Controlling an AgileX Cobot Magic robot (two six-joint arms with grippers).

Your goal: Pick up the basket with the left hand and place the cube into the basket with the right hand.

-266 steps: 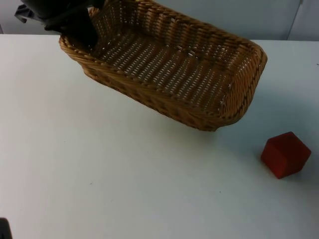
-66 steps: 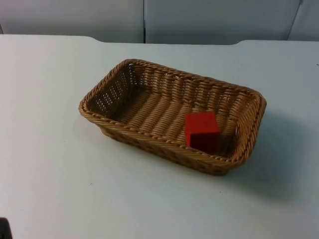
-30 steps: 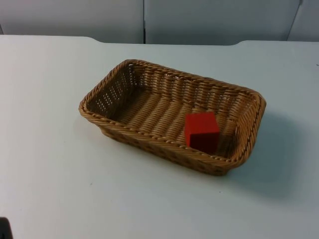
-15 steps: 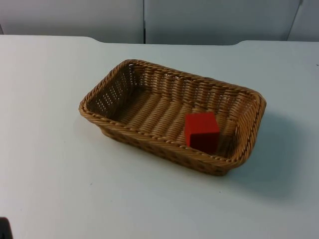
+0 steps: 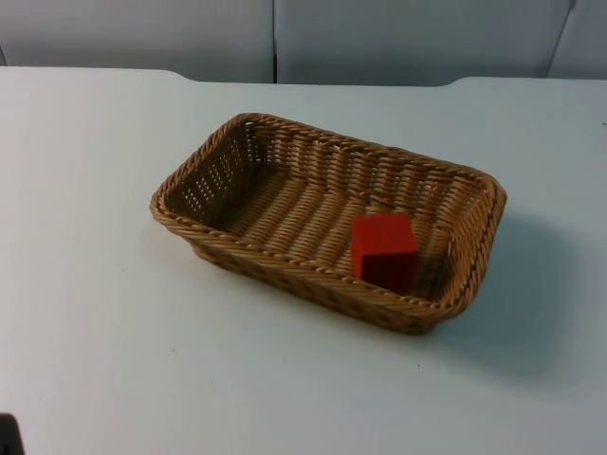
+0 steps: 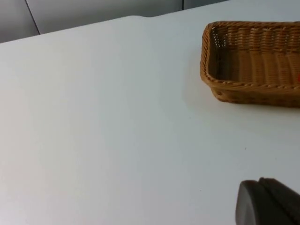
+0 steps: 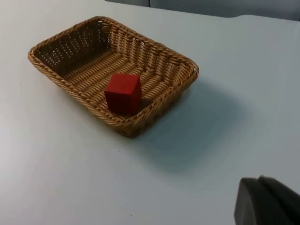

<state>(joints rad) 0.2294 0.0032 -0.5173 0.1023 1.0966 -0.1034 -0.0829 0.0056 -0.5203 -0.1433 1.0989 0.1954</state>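
A brown wicker basket (image 5: 190, 180) stands flat on the white table, in the middle of the top view. A red cube (image 5: 384, 248) lies inside it, near the basket's right end and front wall. My left gripper (image 6: 267, 204) waits well back from the basket (image 6: 253, 91), over bare table to its left. My right gripper (image 7: 265, 202) waits apart from the basket (image 7: 154, 47) on its right side, and the cube (image 7: 123, 93) shows inside it. Nothing holds the basket or the cube.
The grey partition wall (image 5: 379, 38) closes the table's far edge behind the basket. Bare white table surrounds the basket on all sides. A small dark object (image 5: 8, 436) sits at the table's near left corner.
Since the earliest frame the basket, then held tilted by the left gripper, stands on the table, and the cube has moved from the table into it. Nothing has moved since.
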